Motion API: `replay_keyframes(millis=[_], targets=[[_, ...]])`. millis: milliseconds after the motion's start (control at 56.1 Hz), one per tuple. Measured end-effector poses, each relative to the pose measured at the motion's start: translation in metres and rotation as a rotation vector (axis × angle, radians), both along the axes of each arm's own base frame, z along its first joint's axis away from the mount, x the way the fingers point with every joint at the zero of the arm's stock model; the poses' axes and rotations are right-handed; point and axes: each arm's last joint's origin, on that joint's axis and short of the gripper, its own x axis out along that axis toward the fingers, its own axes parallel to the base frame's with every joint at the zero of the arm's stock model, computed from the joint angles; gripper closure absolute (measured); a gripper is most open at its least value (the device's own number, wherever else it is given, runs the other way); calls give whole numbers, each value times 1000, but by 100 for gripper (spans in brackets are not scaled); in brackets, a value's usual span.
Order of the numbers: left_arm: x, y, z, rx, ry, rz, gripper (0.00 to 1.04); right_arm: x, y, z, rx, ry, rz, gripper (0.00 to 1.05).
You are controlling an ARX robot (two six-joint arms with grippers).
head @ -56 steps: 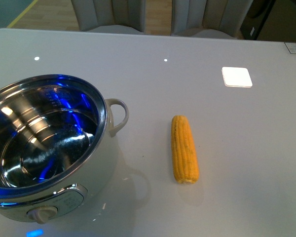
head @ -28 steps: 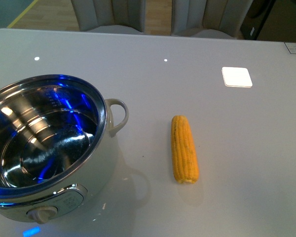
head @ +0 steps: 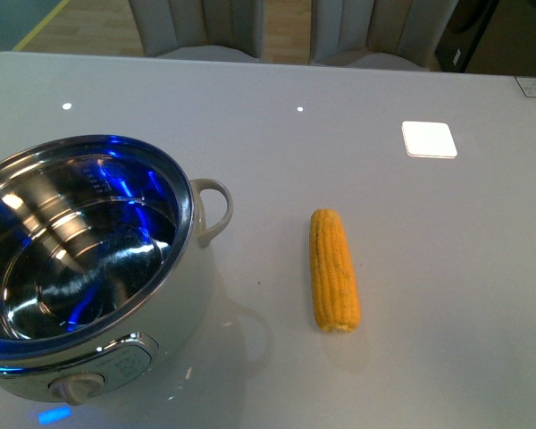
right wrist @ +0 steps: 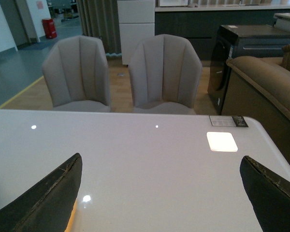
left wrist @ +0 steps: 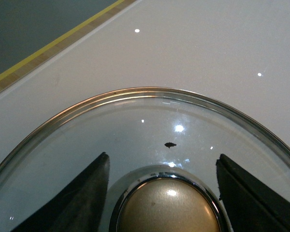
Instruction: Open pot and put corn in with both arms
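Note:
The pot (head: 174, 308) stands open at the table's front left, with a shiny steel interior, a white loop handle (head: 213, 210) and a front knob (head: 74, 389). The corn (head: 333, 268) lies on the table to its right, apart from it. Neither arm shows in the front view. In the left wrist view my left gripper (left wrist: 164, 193) is open around the gold knob (left wrist: 166, 208) of the glass pot lid (left wrist: 150, 116), above the table. In the right wrist view my right gripper (right wrist: 159, 193) is open and empty above the table; an orange sliver of the corn (right wrist: 71, 217) shows beside one finger.
A white square patch (head: 428, 138) lies on the table at the back right. Two grey chairs (right wrist: 121, 72) stand behind the table's far edge. A brown sofa (right wrist: 270, 77) and a dark cabinet are beyond the right side.

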Motion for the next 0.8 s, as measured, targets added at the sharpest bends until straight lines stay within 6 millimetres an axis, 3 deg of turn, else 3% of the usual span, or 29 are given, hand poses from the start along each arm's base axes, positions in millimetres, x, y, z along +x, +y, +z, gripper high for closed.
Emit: replay_keyframes(millis=[178,374,570,677,801], targets=[[-1,0,1,-19,1,8,7,0,0,0,0,0,0,9],[-3,0,17,-37,-11,19,7,0,0,0,0,0,0,9],[-4,5,61,-30,-71,34,7,0,0,0,0,0,0,9],[-12,7,97,-36,-97,34,7,0,0,0,0,0,0,9],[-23,3,125,-69,-105,2,7,0,0,0,0,0,0,9]])
